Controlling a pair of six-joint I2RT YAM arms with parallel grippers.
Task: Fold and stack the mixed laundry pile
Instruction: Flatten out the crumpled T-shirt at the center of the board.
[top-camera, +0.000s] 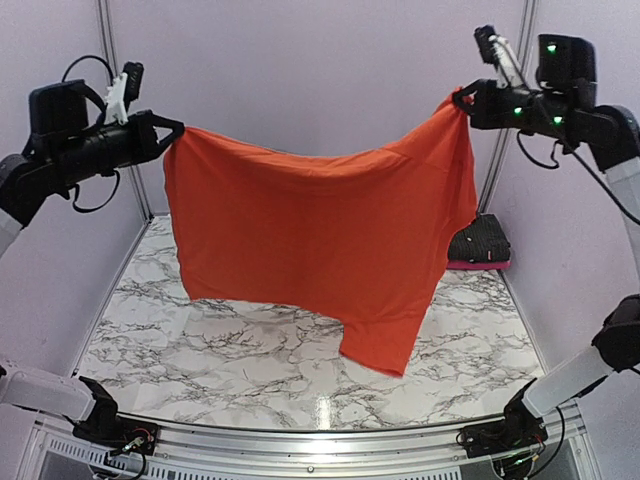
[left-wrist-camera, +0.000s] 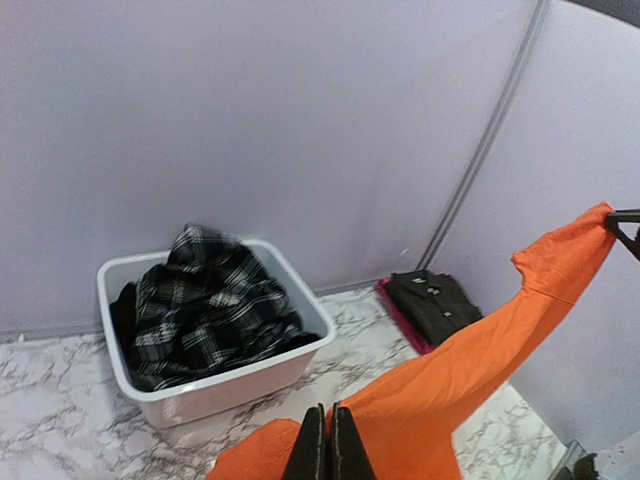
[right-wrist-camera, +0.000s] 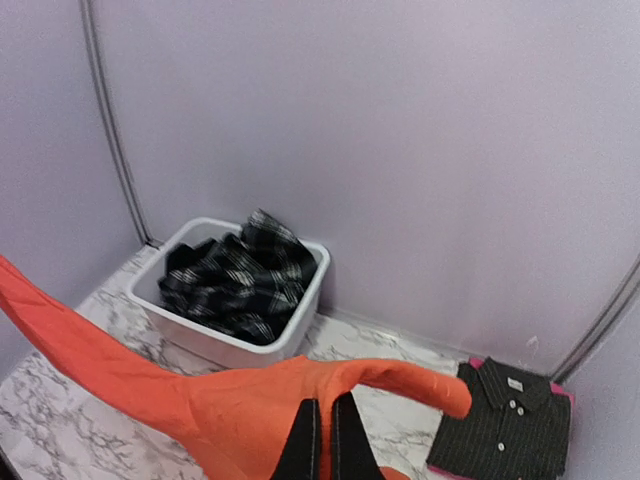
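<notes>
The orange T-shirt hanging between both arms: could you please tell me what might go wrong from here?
1. The left pincer and right pincer each pinch only a corner of the orange T-shirt; a slip would probably drop it.
2. It hangs unevenly, lowest at the right, so it may crease when laid down.
3. Lowered carelessly, it could brush the folded dark shirt or white tub.

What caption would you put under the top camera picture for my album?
Left arm and right arm hold up a big bright orange fabric T-shirt over the marble-patterned table.
</notes>
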